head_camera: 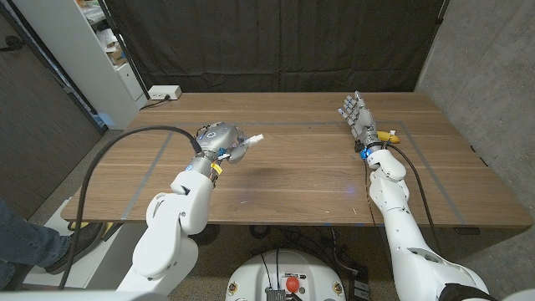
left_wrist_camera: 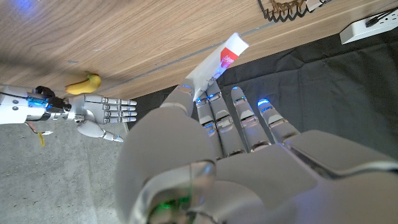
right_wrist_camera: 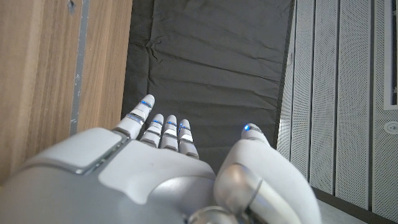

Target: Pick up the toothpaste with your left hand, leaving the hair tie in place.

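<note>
Left hand near table's left edge pinches toothpaste; tube's long axis points twd right hand, fingers spread, w/ nothing in it.

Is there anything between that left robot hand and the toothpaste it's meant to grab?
Nothing visible: the left robot hand already holds the white toothpaste tube with red print in its fingers. The dark hair tie lies apart on the wooden table.

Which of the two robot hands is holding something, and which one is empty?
The left hand holds the toothpaste above the table. The right hand is empty, its fingers spread apart.
</note>
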`<control>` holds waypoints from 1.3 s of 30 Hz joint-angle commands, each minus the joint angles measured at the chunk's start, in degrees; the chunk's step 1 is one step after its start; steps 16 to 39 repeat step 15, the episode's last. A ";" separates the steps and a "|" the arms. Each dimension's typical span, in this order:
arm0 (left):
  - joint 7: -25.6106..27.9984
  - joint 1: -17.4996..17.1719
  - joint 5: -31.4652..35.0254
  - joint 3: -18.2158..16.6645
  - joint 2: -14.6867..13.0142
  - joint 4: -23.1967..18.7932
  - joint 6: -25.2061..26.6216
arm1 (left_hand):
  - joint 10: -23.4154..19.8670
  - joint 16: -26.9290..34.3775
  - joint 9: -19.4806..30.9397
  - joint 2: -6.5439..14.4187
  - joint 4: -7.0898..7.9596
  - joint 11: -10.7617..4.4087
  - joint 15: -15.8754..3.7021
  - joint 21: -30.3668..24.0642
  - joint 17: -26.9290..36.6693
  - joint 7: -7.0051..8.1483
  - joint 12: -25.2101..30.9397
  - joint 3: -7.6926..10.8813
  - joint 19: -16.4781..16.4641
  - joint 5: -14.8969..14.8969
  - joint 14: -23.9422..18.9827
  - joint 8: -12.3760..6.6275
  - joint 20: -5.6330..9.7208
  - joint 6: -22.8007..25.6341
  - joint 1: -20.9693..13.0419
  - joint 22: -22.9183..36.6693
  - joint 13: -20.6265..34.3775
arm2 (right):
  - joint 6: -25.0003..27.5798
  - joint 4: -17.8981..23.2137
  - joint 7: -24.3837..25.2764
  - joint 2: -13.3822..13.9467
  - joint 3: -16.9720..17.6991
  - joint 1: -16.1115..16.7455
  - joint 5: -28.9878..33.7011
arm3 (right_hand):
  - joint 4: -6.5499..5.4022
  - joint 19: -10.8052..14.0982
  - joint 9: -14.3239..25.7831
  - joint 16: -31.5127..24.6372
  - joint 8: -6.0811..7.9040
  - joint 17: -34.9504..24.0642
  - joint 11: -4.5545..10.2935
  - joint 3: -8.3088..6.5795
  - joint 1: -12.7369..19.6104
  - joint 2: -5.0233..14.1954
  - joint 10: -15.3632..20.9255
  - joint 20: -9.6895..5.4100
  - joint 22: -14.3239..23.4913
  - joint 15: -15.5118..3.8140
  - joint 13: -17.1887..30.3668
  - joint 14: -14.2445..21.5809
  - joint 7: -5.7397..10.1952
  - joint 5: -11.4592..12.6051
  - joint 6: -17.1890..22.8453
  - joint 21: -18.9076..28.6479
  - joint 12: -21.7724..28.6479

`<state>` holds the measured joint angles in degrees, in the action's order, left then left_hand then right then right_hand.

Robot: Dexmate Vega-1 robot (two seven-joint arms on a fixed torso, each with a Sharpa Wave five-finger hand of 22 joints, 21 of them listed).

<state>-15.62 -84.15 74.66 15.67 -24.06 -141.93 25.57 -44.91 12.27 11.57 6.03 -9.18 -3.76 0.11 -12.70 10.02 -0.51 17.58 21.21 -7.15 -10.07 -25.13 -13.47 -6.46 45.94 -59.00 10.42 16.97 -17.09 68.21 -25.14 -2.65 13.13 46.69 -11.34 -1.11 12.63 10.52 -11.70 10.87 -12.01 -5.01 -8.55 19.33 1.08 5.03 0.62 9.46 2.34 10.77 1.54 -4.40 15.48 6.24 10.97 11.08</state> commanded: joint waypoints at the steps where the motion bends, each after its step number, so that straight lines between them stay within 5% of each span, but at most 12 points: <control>1: -0.07 0.16 0.58 -0.56 1.09 -0.38 -0.72 | -0.33 0.01 0.23 0.00 0.08 0.41 0.22 0.13 0.06 -0.24 -0.15 -0.22 -0.47 -0.23 -0.56 0.15 0.00 0.30 -0.81 0.16 0.31 | -0.02 -0.95 0.05 0.16 0.10 -0.71 0.21 | 0.31 0.17 0.25 -0.33 0.36 -0.17 0.24 -0.08 0.15 0.37 0.49 0.42 0.30 0.07 0.20 0.34 0.06 0.21 0.36 -0.07 0.24; 39: 1.02 -0.20 -0.34 -0.55 1.91 0.16 -1.36 | -0.28 -0.06 0.27 0.16 0.36 0.35 0.36 0.17 0.11 -0.09 -0.36 -0.55 -0.51 -0.19 -0.54 0.42 -0.10 -0.06 -0.61 0.17 0.49 | 0.11 -0.91 0.03 0.15 0.64 -0.66 0.18 | 0.39 0.17 0.25 -0.31 0.36 -0.17 0.17 -0.07 0.17 0.47 0.50 0.43 0.30 0.11 0.20 0.32 0.06 0.21 0.37 -0.07 0.23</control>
